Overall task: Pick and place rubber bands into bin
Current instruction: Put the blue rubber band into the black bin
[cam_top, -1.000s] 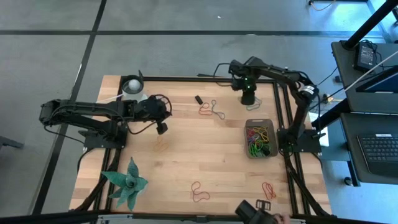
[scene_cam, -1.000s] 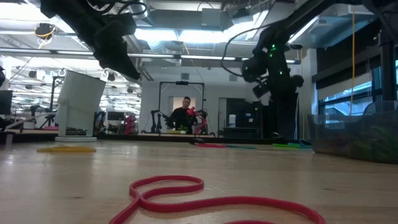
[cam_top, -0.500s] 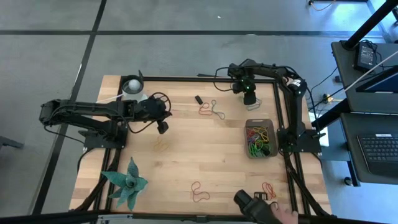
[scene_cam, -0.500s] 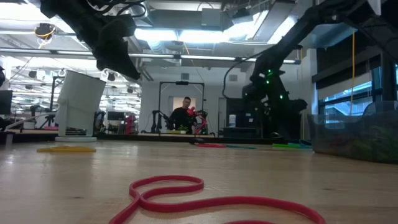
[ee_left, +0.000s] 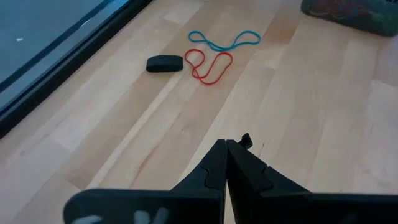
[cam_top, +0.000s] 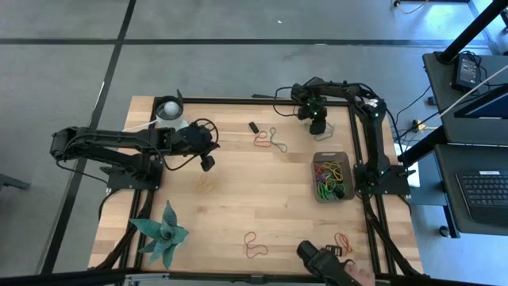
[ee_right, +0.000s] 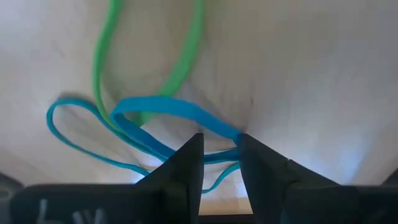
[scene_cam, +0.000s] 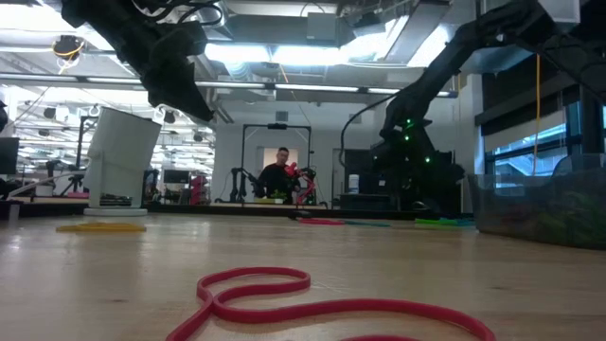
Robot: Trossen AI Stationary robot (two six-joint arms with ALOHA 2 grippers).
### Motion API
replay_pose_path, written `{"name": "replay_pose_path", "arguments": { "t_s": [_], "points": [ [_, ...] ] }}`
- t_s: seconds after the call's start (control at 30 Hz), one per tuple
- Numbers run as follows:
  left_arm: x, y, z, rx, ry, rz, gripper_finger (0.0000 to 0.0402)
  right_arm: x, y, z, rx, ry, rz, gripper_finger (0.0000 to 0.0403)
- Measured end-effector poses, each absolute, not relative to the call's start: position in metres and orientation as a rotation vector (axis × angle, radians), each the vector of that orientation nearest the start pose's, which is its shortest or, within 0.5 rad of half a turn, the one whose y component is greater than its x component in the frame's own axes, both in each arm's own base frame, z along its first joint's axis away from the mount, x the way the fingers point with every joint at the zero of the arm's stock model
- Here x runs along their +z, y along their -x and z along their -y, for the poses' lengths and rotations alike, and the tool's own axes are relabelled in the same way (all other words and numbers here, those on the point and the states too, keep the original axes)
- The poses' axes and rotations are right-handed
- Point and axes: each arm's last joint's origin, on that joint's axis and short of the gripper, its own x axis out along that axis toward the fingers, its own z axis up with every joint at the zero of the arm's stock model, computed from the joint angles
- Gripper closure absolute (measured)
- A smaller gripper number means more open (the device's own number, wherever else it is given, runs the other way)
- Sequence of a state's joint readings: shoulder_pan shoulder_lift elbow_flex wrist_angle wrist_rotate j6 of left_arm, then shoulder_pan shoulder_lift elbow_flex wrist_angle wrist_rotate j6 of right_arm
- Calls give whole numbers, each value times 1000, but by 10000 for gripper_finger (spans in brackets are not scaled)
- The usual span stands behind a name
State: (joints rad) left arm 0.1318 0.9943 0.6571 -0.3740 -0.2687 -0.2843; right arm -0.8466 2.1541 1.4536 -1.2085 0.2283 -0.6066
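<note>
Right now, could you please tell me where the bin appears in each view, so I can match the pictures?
High view: the bin sits near the table's right edge, with rubber bands inside.
Low view: far right, resting on the table.
Left wrist view: partly cut off, beyond the red rubber band.
Right wrist view: not in it.
Shared landmark: that red rubber band, seen in the high and left wrist views.
</note>
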Motion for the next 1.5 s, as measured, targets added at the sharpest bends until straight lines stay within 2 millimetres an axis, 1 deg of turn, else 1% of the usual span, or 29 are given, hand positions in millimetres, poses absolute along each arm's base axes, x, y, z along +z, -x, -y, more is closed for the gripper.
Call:
{"name": "replay_pose_path", "arguments": {
  "t_s": [0.1, 0.17, 0.27, 0.33, 0.4, 0.57, 0.67, 0.9, 1.0, 1.13, 1.3, 1.5],
  "points": [
    [238, -197, -34, 481, 212, -656, 400, 121, -235, 273, -148, -226, -1966, 302],
    [238, -197, -34, 477, 201, -658, 400, 121, -236, 272, -166, -236, -1966, 313],
    [238, -197, -34, 471, 185, -662, 400, 120, -239, 268, -176, -240, -1972, 346],
    [238, -197, -34, 469, 178, -664, 400, 120, -242, 266, -186, -234, -1977, 378],
    [238, -197, -34, 468, 178, -664, 400, 121, -243, 263, -197, -236, -1977, 395],
    [238, -197, -34, 468, 178, -664, 400, 132, -246, 258, -200, -272, -1920, 397],
    [238, -197, -34, 468, 178, -664, 400, 149, -244, 256, -248, -273, -1888, 399],
    [238, -197, -34, 452, 136, -674, 400, 181, -240, 252, -310, -232, -1809, 400],
    [238, -197, -34, 452, 136, -674, 400, 184, -240, 253, -319, -222, -1793, 394],
    [238, -197, -34, 446, 117, -678, 400, 183, -241, 254, -306, -207, -1781, 380],
    [238, -197, -34, 442, 103, -681, 400, 183, -243, 253, -135, -120, -1758, 360],
    [238, -197, -34, 443, 103, -681, 400, 183, -243, 253, -36, -39, -1758, 335]
  ]
}}
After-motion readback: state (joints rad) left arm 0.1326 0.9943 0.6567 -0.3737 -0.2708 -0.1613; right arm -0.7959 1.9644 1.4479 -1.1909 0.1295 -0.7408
